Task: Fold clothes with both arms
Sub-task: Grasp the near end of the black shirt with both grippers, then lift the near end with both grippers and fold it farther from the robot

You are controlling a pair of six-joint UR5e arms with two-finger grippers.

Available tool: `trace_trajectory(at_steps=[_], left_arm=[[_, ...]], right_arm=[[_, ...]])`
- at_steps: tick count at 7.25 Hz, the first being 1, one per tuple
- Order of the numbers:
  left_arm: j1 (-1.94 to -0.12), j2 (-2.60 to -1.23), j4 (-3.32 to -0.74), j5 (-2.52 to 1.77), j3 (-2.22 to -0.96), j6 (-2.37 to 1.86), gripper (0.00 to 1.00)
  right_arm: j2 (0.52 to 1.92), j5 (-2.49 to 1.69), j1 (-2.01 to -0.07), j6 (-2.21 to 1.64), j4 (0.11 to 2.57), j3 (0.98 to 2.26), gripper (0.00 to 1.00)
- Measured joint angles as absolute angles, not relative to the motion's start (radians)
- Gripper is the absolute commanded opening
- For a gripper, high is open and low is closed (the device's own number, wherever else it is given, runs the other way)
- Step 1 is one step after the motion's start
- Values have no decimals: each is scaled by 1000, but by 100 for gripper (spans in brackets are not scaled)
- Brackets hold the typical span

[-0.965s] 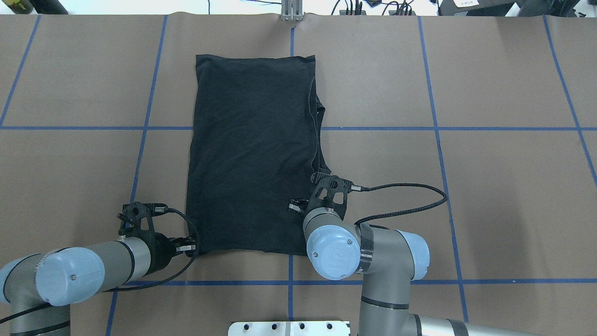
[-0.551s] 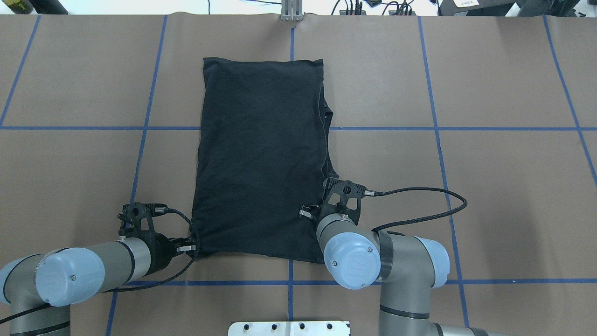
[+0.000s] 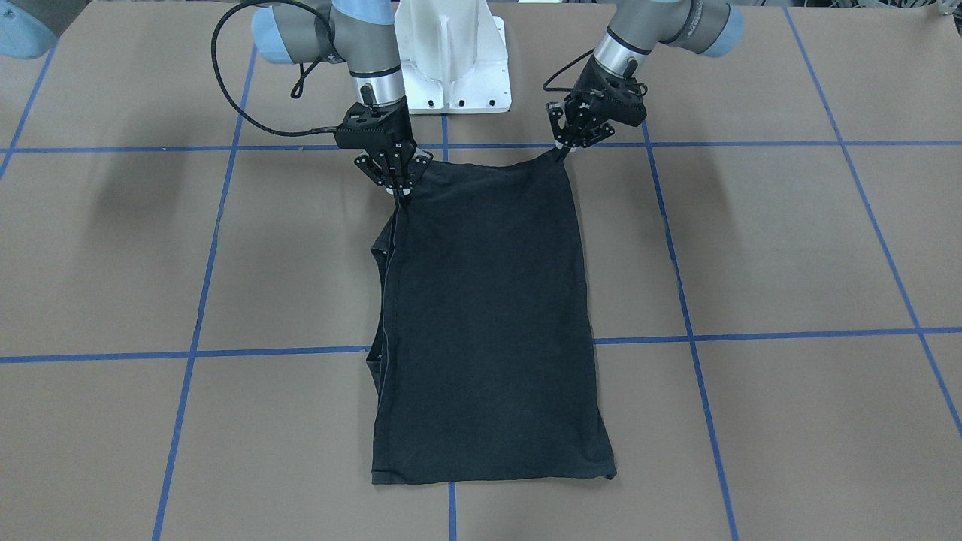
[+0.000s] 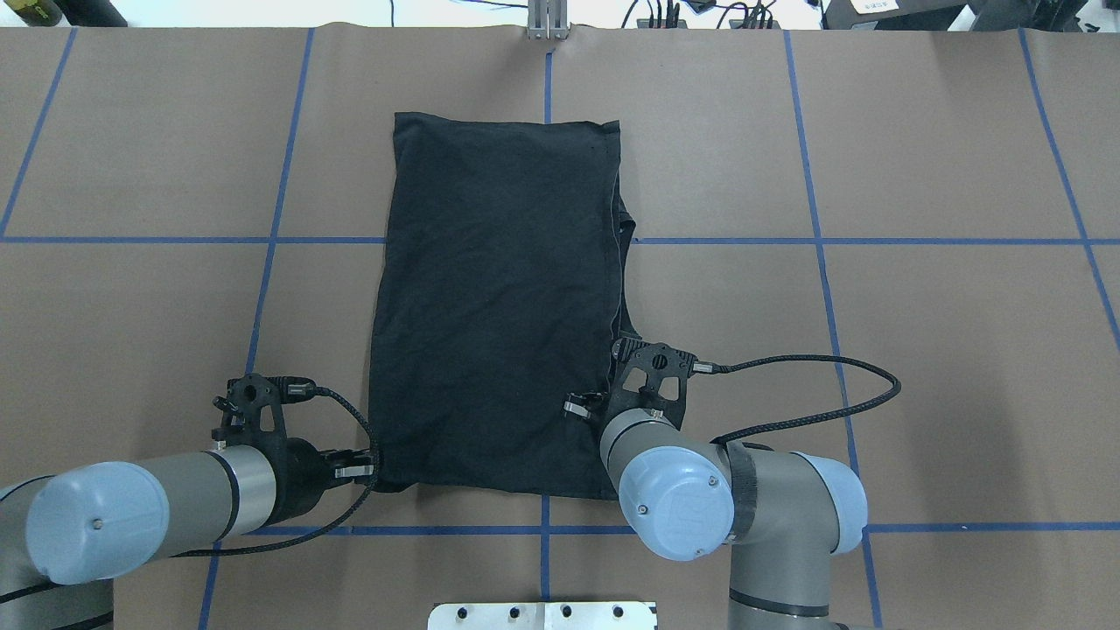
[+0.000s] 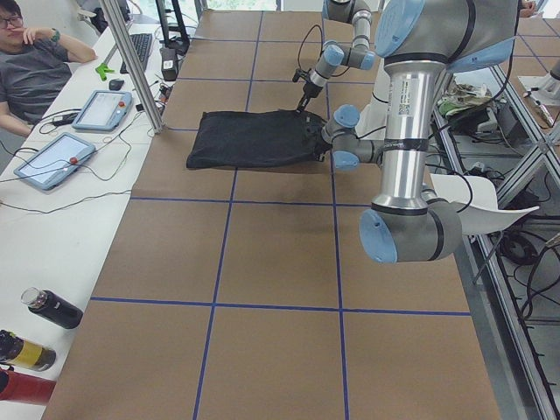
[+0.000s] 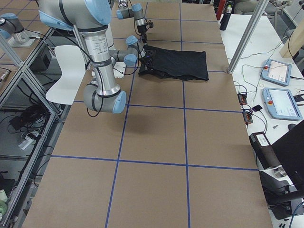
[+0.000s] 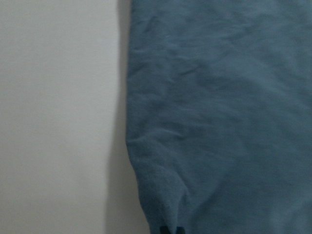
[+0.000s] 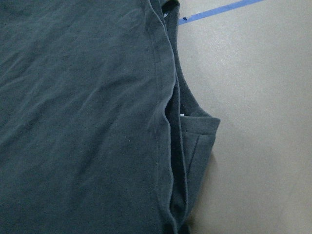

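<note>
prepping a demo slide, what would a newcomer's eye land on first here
A black T-shirt, folded into a long strip, lies in the middle of the brown table with its blue tape grid. The left hand and the right hand each pinch a corner of its edge nearest the robot.

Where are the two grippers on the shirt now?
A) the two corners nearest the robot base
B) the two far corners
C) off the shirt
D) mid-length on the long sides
A: in the front-facing view the left gripper and right gripper each pinch a base-side corner of the T-shirt.
</note>
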State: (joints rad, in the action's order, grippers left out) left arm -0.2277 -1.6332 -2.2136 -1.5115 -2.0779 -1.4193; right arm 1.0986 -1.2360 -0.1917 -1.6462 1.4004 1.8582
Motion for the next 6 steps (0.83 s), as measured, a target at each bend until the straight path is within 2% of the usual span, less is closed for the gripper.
trace_trajectory(at_steps=[4,6], left_arm=[[-237,-1644,-2037,-1611,-2315,-1419,0],[-283,-1695,-1954,-1656,-2345,-1412,0]], right_arm=[[1140,-1221,-133,-1647,1558,2093,0],[1142,-1222,-136,-1646,1571,2114,0]])
